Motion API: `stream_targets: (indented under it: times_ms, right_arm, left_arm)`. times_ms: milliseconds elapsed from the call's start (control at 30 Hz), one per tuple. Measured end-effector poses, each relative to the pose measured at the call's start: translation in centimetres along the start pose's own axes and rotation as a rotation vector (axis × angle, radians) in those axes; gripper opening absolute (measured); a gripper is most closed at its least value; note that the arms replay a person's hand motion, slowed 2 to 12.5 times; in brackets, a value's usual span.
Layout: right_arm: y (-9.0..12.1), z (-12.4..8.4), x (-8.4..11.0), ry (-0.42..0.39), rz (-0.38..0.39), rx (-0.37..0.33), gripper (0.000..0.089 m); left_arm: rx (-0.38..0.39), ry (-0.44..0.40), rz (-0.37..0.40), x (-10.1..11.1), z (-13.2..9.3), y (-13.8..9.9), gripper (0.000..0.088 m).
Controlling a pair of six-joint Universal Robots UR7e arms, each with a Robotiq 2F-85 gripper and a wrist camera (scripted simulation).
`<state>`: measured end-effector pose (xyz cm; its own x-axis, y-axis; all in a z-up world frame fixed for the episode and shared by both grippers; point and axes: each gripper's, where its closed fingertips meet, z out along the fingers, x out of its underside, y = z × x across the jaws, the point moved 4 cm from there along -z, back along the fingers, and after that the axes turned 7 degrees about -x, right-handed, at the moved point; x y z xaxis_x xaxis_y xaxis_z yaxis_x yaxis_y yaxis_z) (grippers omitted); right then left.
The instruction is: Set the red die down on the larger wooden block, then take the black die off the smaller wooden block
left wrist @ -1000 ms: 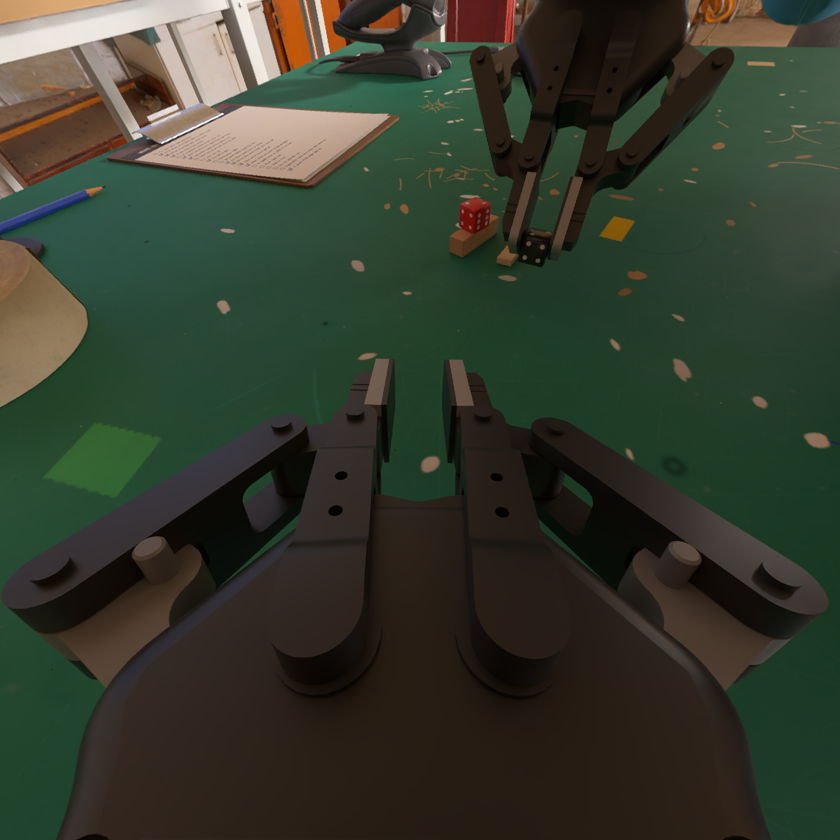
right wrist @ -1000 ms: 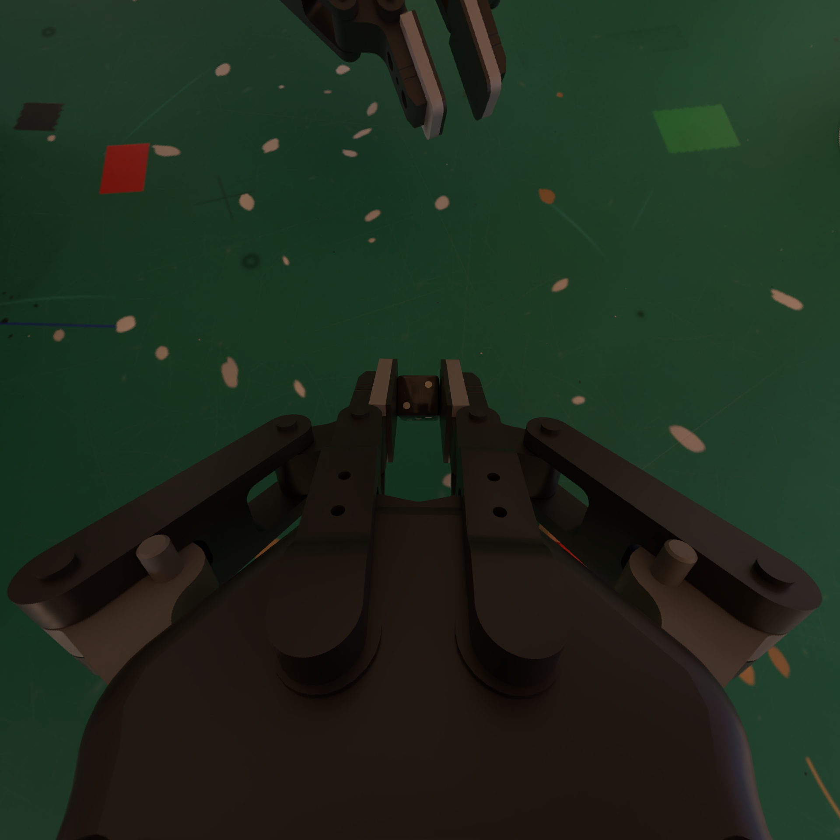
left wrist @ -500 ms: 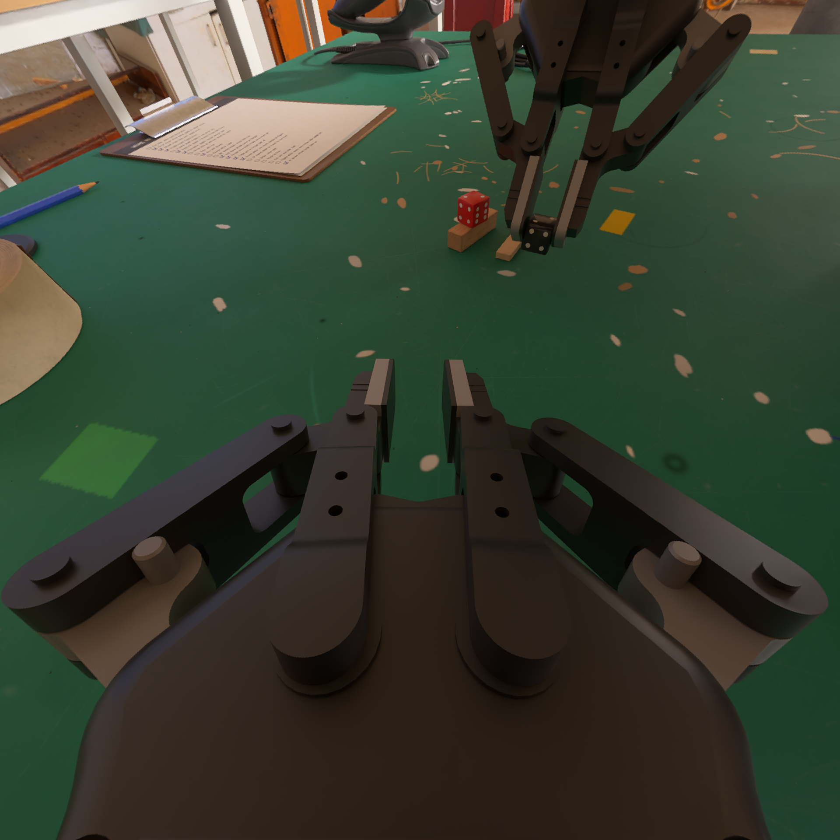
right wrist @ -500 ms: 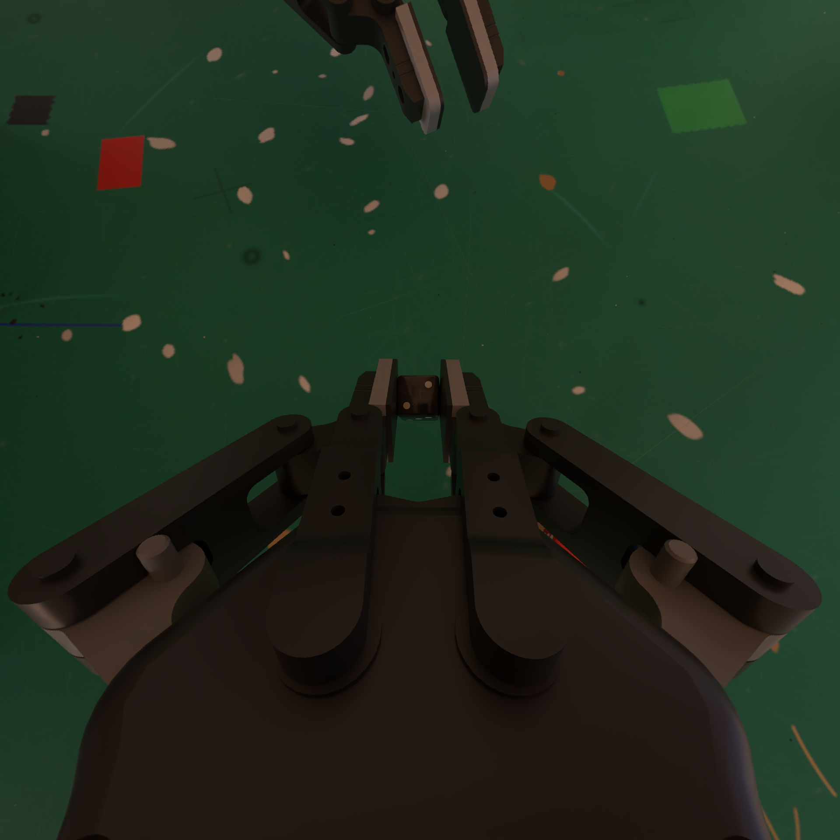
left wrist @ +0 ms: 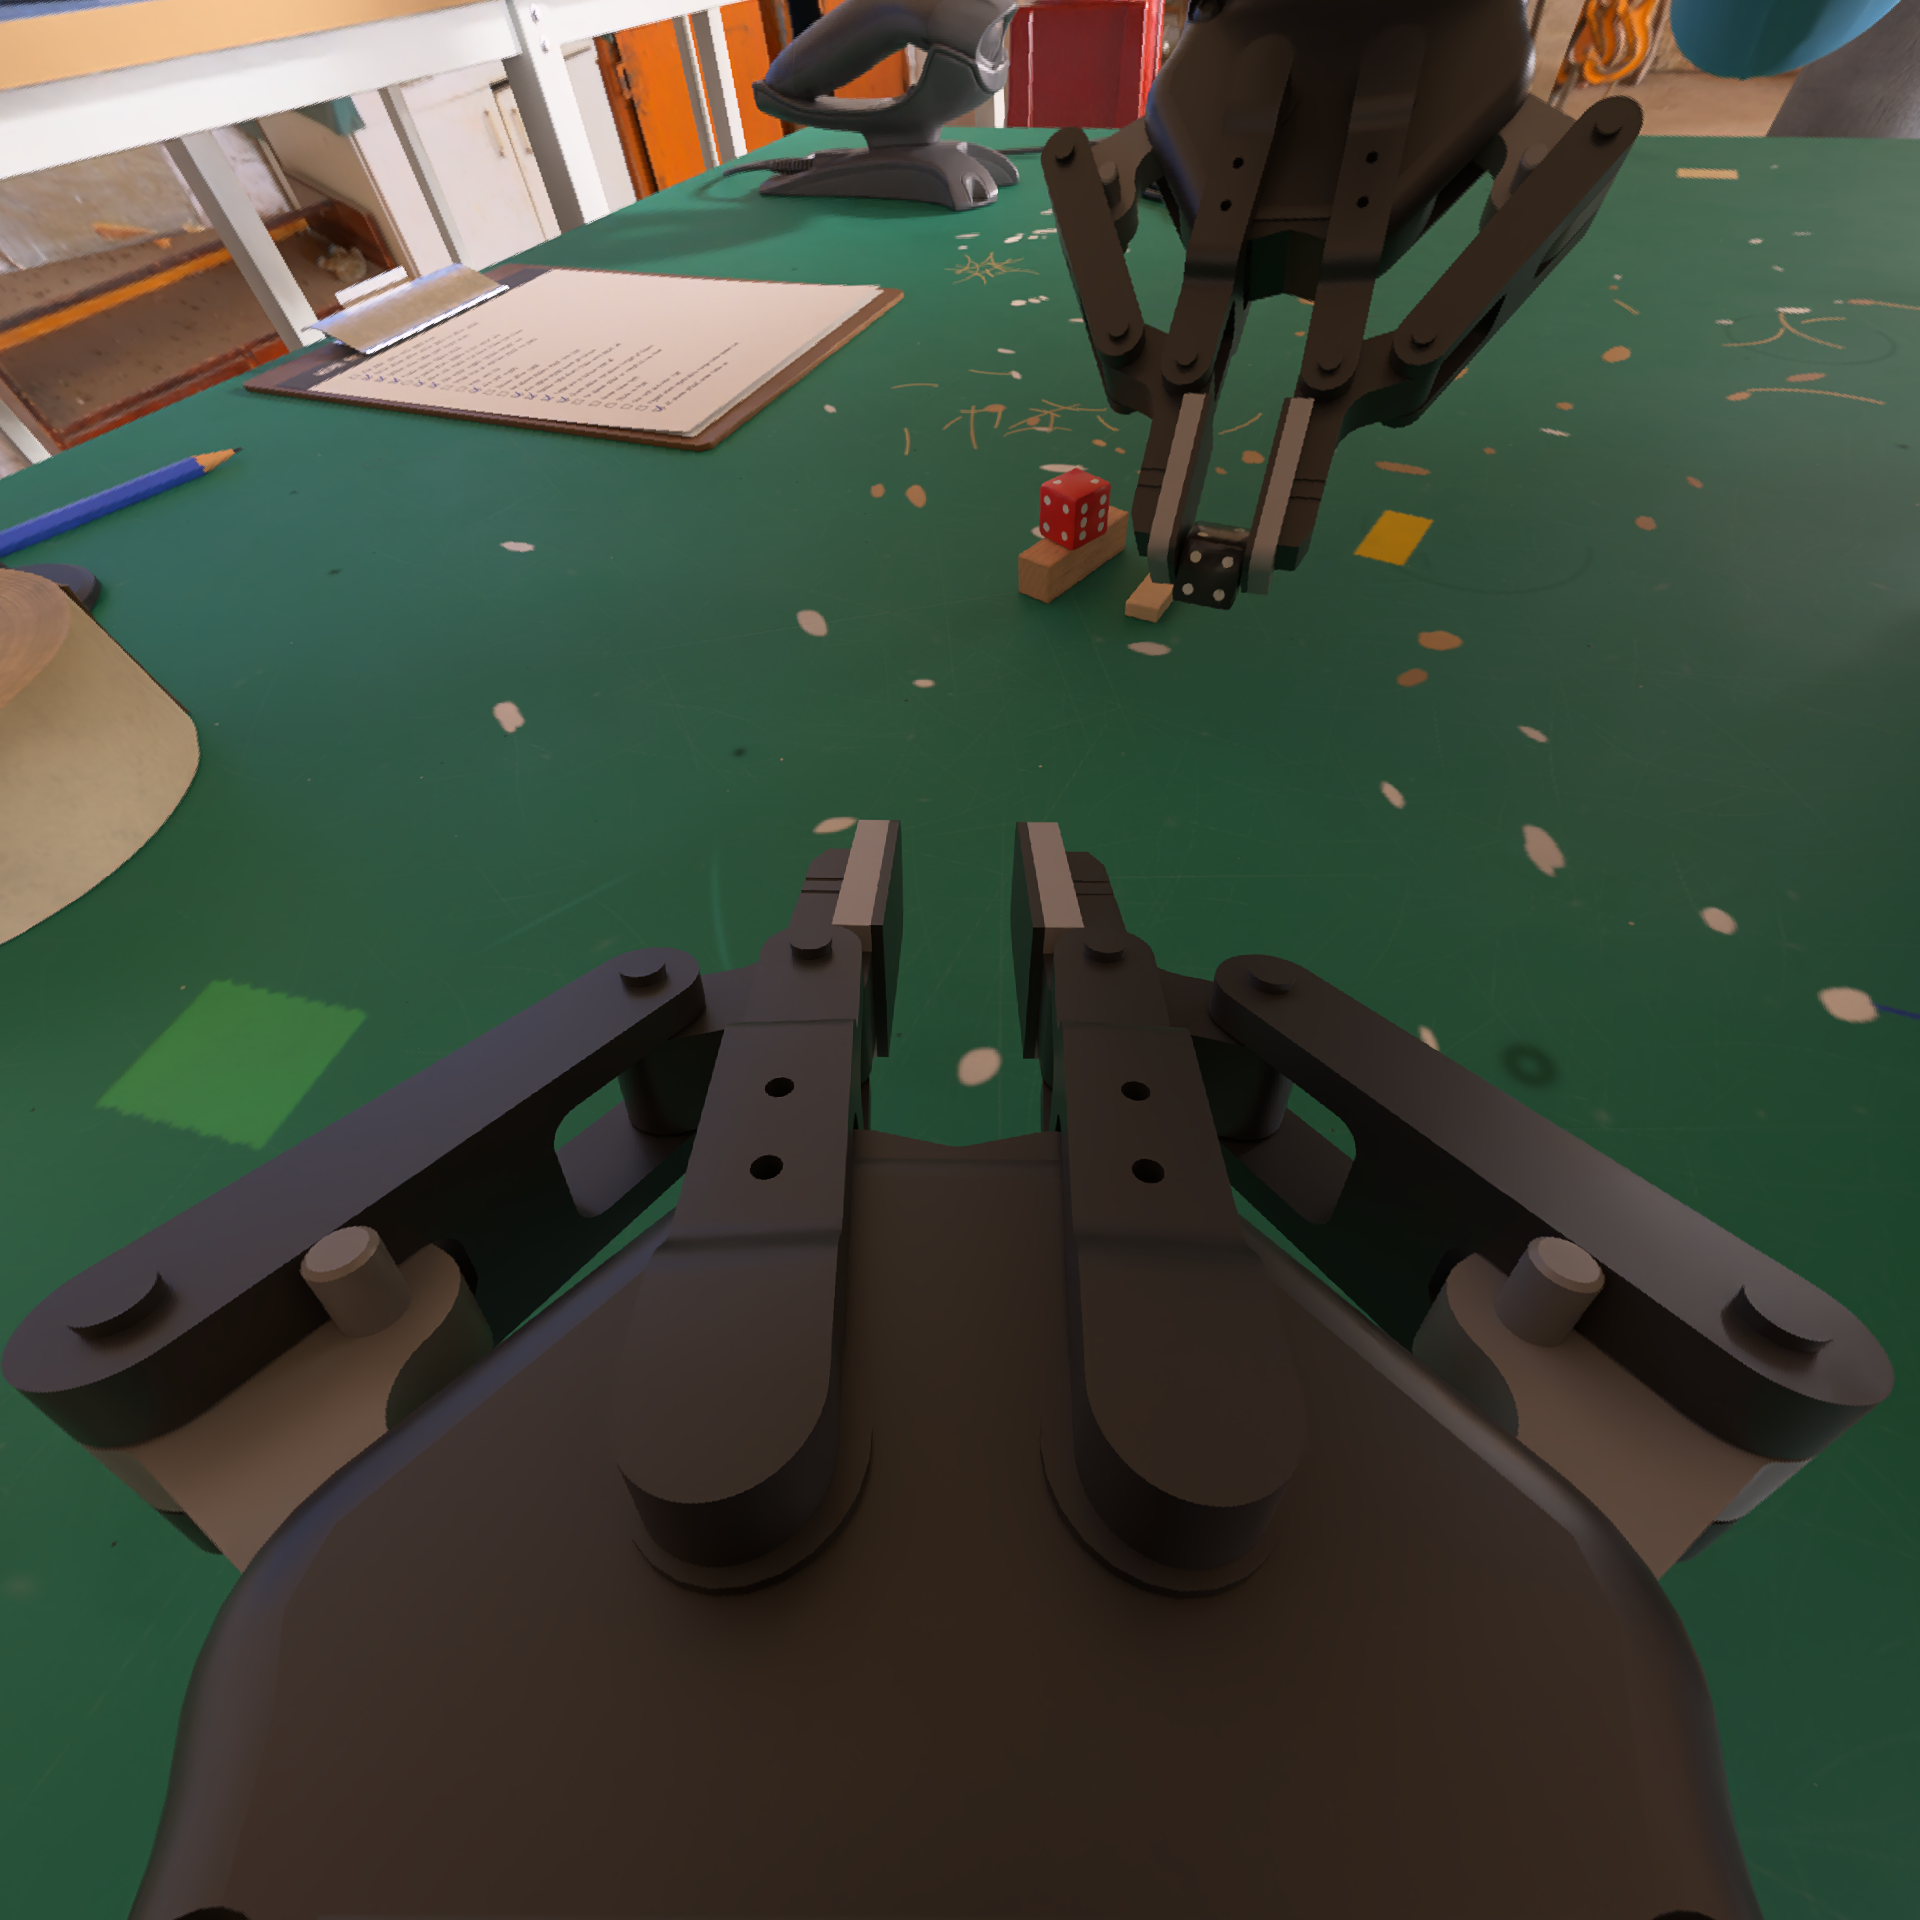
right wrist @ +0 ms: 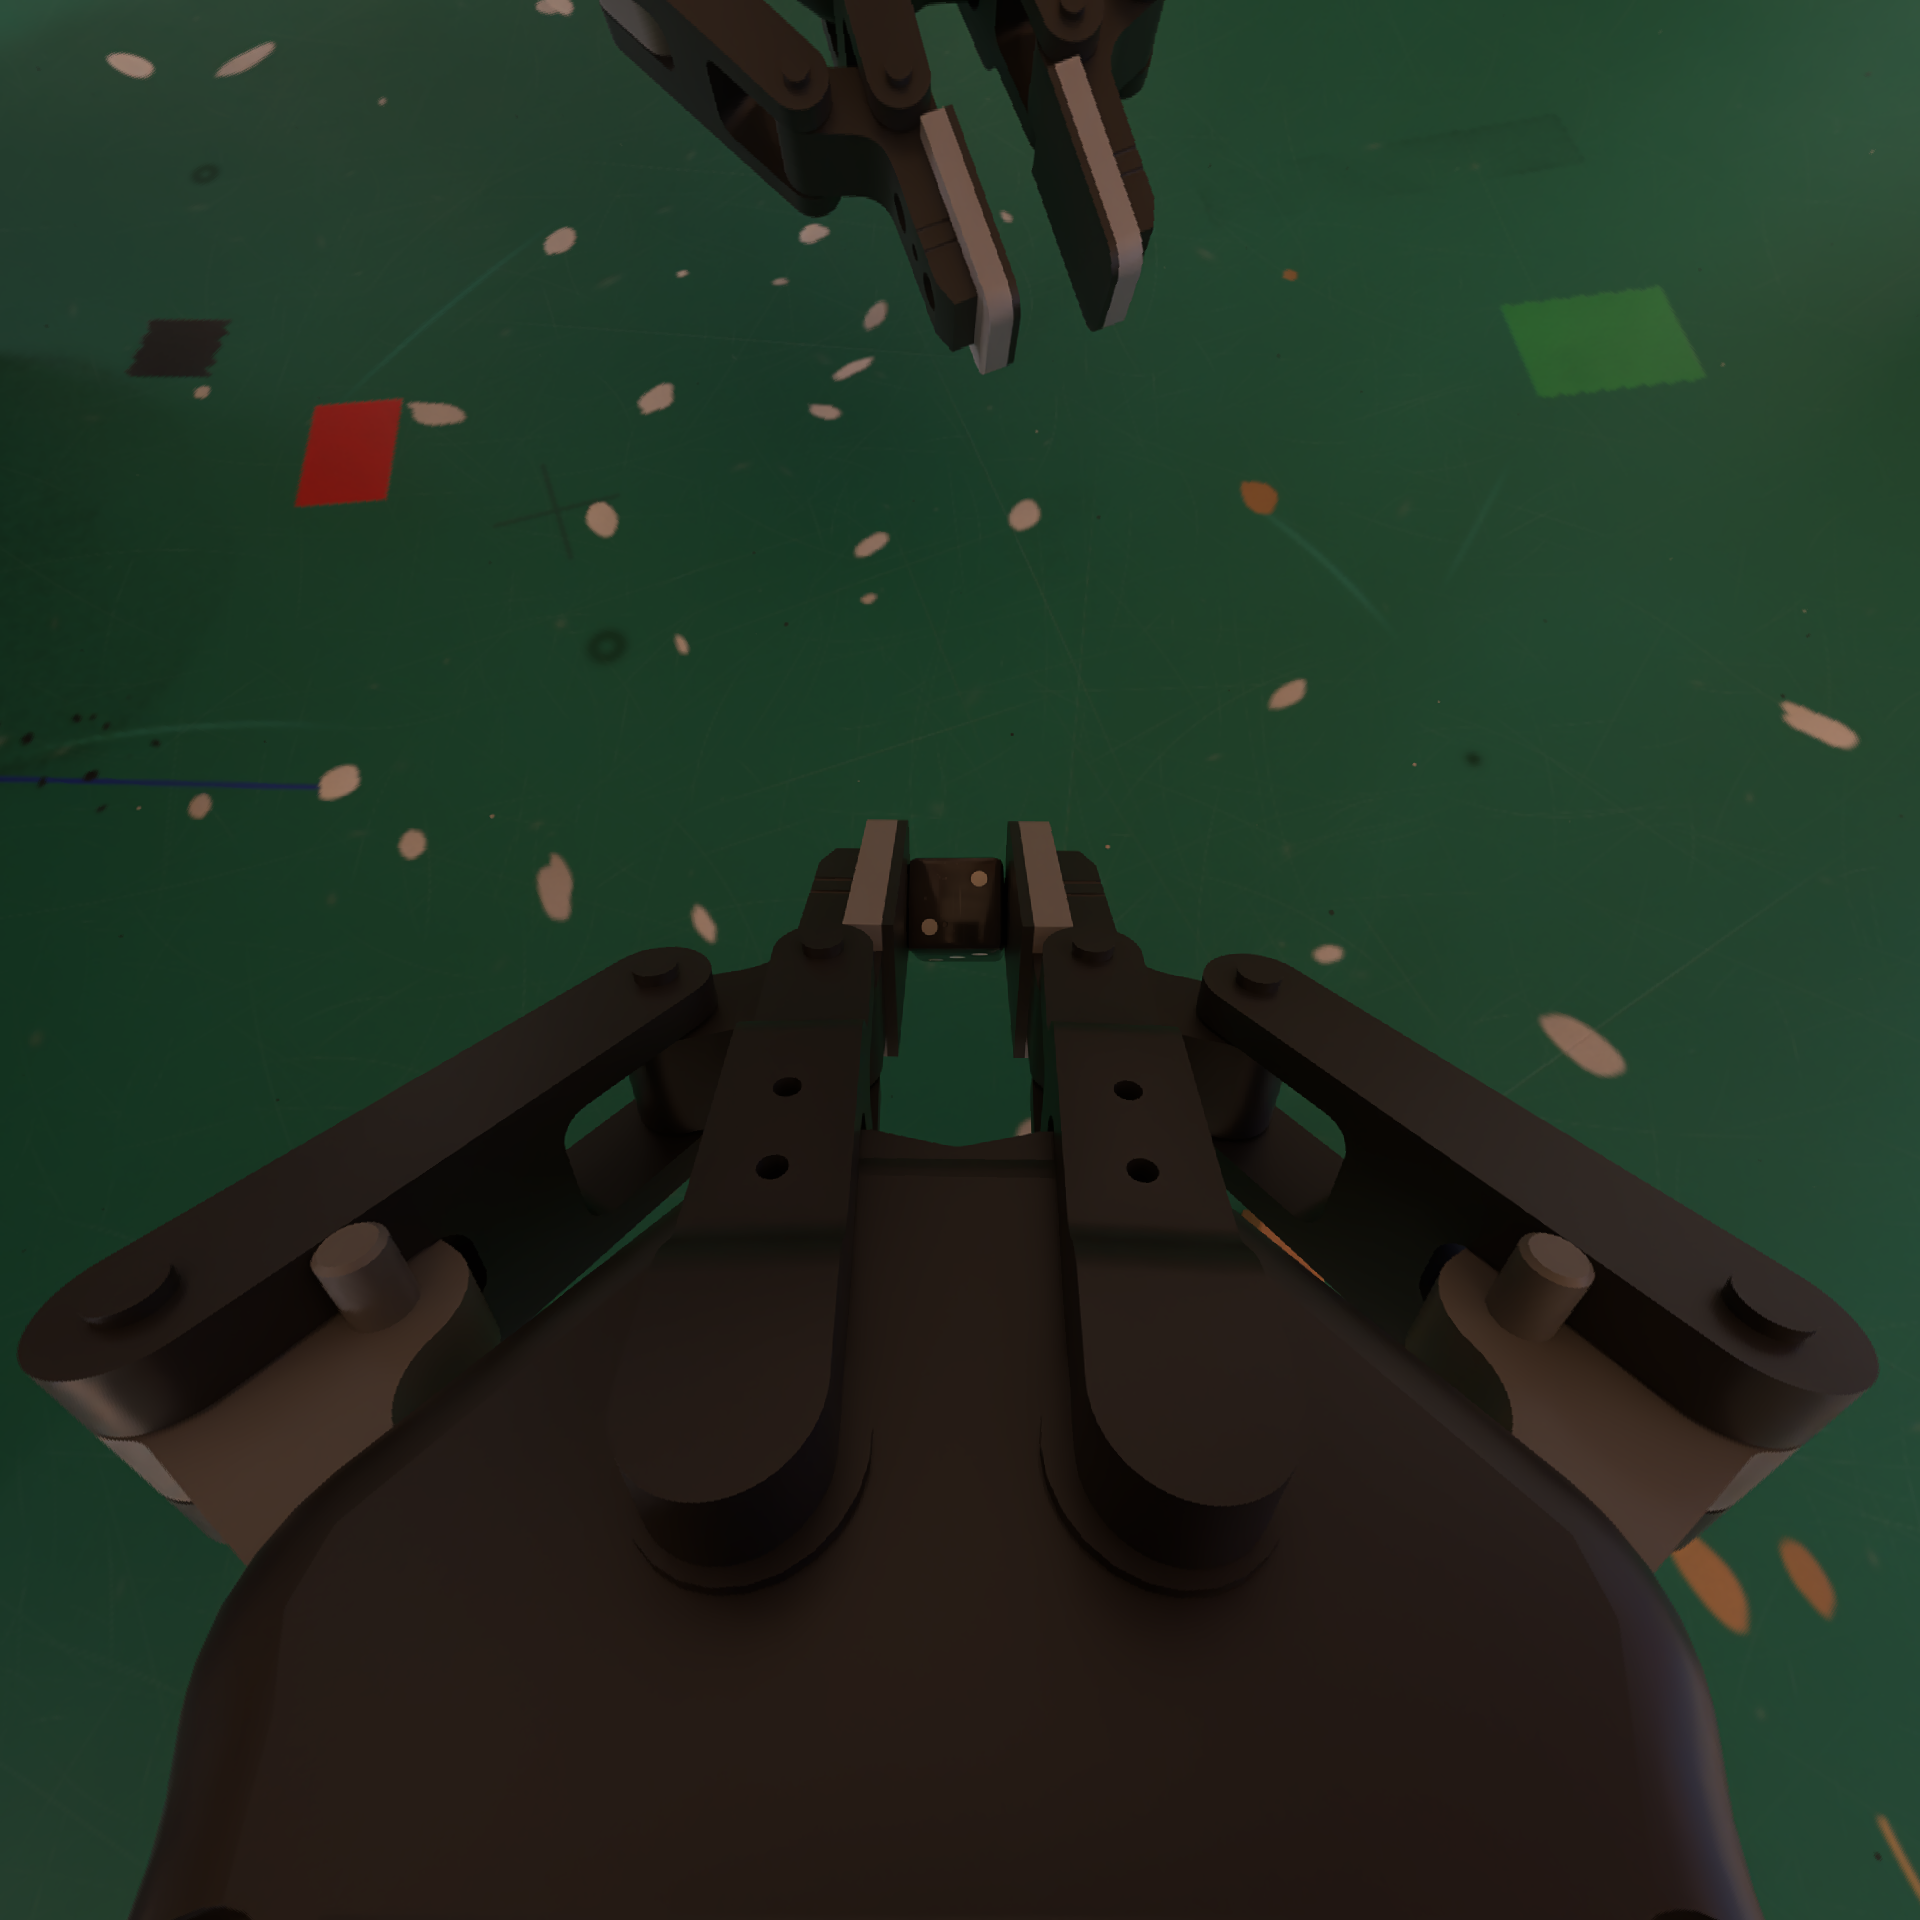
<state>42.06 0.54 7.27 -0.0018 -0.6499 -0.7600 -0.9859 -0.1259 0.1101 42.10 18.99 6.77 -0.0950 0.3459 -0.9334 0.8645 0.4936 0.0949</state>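
In the left wrist view the red die [left wrist: 1075, 507] rests on the larger wooden block [left wrist: 1055, 571]. The smaller wooden block [left wrist: 1148, 600] lies bare just right of it. My right gripper [left wrist: 1210, 577] is shut on the black die [left wrist: 1210, 566] and holds it low, right beside the smaller block. The right wrist view shows the black die [right wrist: 956, 902] clamped between my right gripper's fingertips [right wrist: 956, 883]. My left gripper [left wrist: 956, 868] hovers nearer the table's front, jaws a little apart and empty. It also shows in the right wrist view [right wrist: 1049, 332].
A clipboard with paper [left wrist: 592, 353], a blue pencil [left wrist: 114, 499] and a grey scanner stand [left wrist: 894, 135] sit at the back left. A tan object [left wrist: 73, 748] is at the left edge. Green [left wrist: 234, 1060], yellow [left wrist: 1392, 537] and red [right wrist: 348, 452] patches mark the mat.
My right gripper has kept its hold on the black die and shifted slightly beside the smaller block. My left gripper has drifted a little and stays empty.
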Motion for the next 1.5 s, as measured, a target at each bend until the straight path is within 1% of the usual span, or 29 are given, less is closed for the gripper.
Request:
stream_targets:
  times_ms: [500,1500]
  right_arm:
    - [-0.23,0.48,-0.5,-0.019,-0.021,-0.009,0.0165]
    - [-0.09,0.63,-0.87,-0.062,-0.039,-0.016,0.0165]
  left_arm:
    - [0.004,-0.024,-0.004,-0.13,-0.22,0.01,0.0197]
    - [0.01,-0.001,0.004,0.04,-0.02,-0.1,0.0217]
